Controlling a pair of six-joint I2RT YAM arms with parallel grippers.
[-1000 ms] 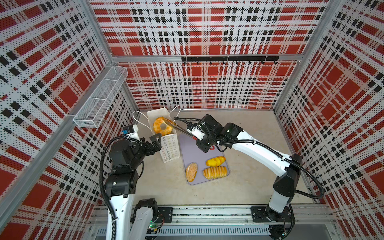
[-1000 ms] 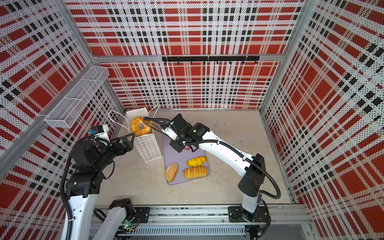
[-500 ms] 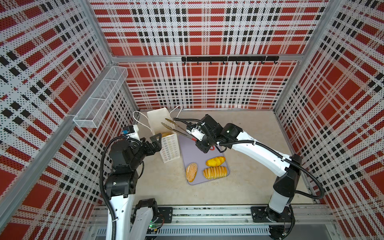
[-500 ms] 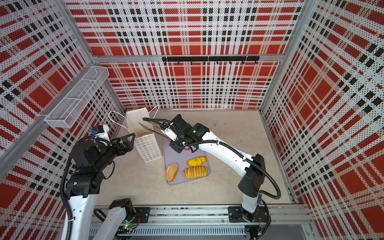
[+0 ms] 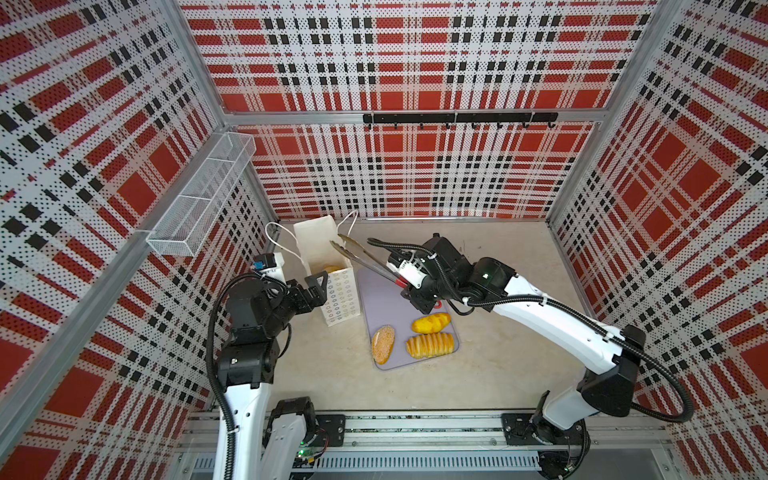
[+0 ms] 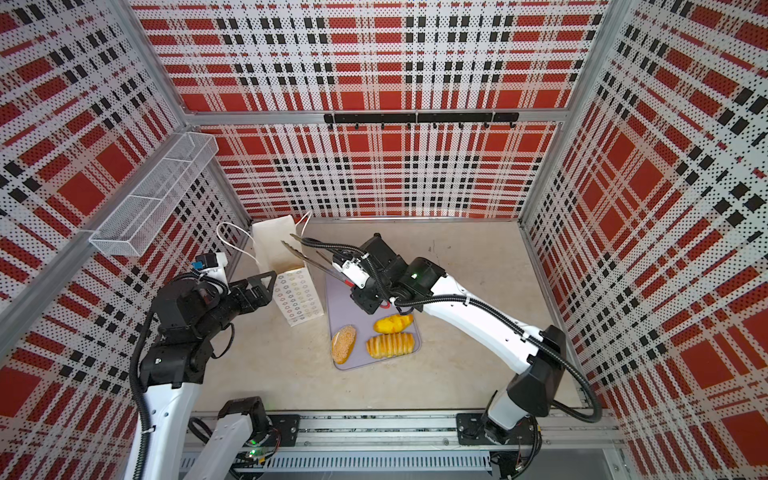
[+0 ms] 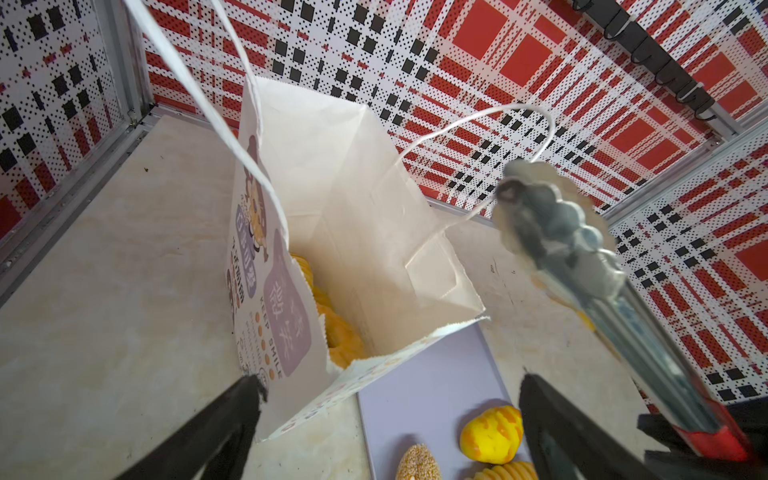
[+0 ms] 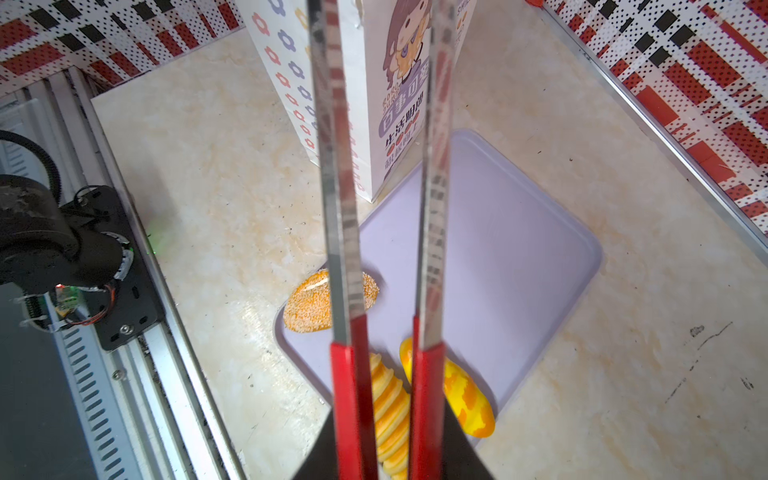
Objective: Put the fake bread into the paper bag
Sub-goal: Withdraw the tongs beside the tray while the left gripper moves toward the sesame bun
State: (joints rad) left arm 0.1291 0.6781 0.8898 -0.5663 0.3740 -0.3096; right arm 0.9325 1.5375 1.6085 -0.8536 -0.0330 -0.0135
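Spread beside paper bag (image 5: pixel 338 295): left end effector (image 7: pixel 390 424). Pinching tongs (image 5: pixel 361 259): right end effector (image 5: pixel 409 291), tips apparently over bag mouth. Inside bag, fake bread (image 7: pixel 332 328).

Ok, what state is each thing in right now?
paper bag: upright, open, bread inside.
tongs: empty, arms apart, tips by the bag's open top.
right gripper: shut on the tongs' red handles.
left gripper: open, beside the bag.
seeded oval bread: lying on the tray.
ridged loaf: lying on the tray.
yellow bun: lying on the tray.
tray: flat on the table.
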